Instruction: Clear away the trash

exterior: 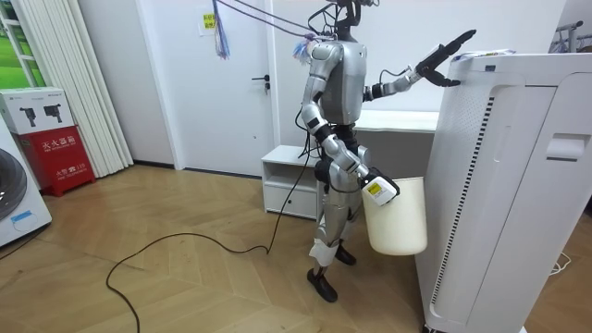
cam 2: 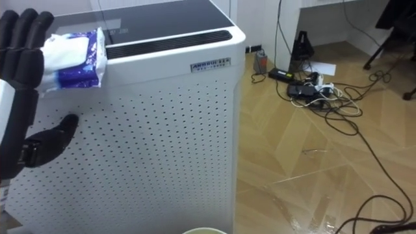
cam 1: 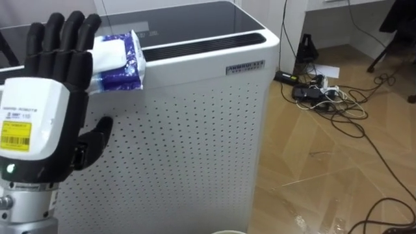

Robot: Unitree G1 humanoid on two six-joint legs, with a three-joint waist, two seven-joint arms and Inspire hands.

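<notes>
A crumpled blue-and-white packet (cam 1: 120, 62) lies on the top front edge of a tall white perforated appliance (cam 1: 195, 149). My left hand (cam 1: 39, 123) is raised in front of it and open. Its straight fingers reach the packet's left end, and the thumb hangs lower against the appliance's front. From the room view, I stand close to the appliance (exterior: 499, 185) with the left hand (exterior: 444, 51) stretched up to its top. My right hand (exterior: 375, 190) hangs at hip height, shut on the rim of a white bin (exterior: 398, 217). The bin's rim (cam 1: 227, 231) shows at the bottom edge.
On the wooden floor to the right lie a power strip with tangled cables (cam 1: 318, 94). Behind me stand a low white cabinet (exterior: 287, 180) and a door. At the room view's left are a red box (exterior: 51, 139) and a washing machine (exterior: 14, 199).
</notes>
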